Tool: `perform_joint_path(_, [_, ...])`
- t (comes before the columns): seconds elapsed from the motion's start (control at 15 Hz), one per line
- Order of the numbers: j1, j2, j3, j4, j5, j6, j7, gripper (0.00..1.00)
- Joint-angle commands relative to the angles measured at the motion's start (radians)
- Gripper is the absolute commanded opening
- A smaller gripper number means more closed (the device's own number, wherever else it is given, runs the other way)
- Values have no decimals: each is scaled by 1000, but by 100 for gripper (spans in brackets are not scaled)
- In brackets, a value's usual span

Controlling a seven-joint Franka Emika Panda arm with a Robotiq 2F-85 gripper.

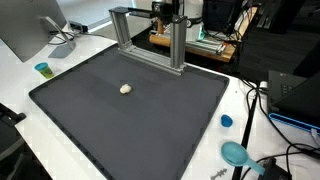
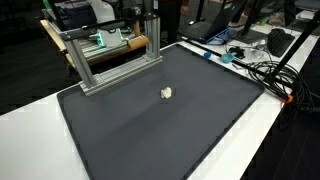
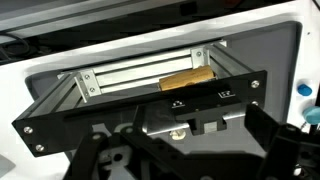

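A small cream-white lump (image 1: 125, 88) lies on a dark mat (image 1: 150, 130); it also shows in the other exterior view (image 2: 167, 93) and, tiny, in the wrist view (image 3: 178, 133). An aluminium frame (image 1: 150, 40) stands at the mat's back edge, also in the other exterior view (image 2: 110, 55). In the wrist view my gripper (image 3: 190, 142) is open and empty, its dark fingers spread low in the picture. It hangs high near the frame (image 3: 140, 100) and looks down past it at the lump. It touches nothing.
The mat lies on a white table. Near its edges are a blue cup (image 1: 43, 69), a monitor (image 1: 25, 30), a blue cap (image 1: 226, 121), a teal round object (image 1: 235, 153) and cables (image 2: 265, 70). A wooden board with a green part (image 1: 200, 42) sits behind the frame.
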Motion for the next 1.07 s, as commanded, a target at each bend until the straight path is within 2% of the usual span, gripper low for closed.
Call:
perform_joint_path(0.0, [29, -7, 59, -38, -13, 88, 10, 100])
perform_joint_path(0.33, [69, 89, 133, -58, -26, 260, 19, 100])
perform_joint_path(0.47, [126, 216, 65, -17, 52, 256, -49, 100])
perform_joint_path(0.53, [91, 96, 111, -56, 0, 231, -1, 100])
perform_joint_path(0.8, [119, 208, 76, -36, 22, 256, -26, 100])
perform_joint_path(1.0, [102, 207, 99, -75, -20, 355, -12, 100])
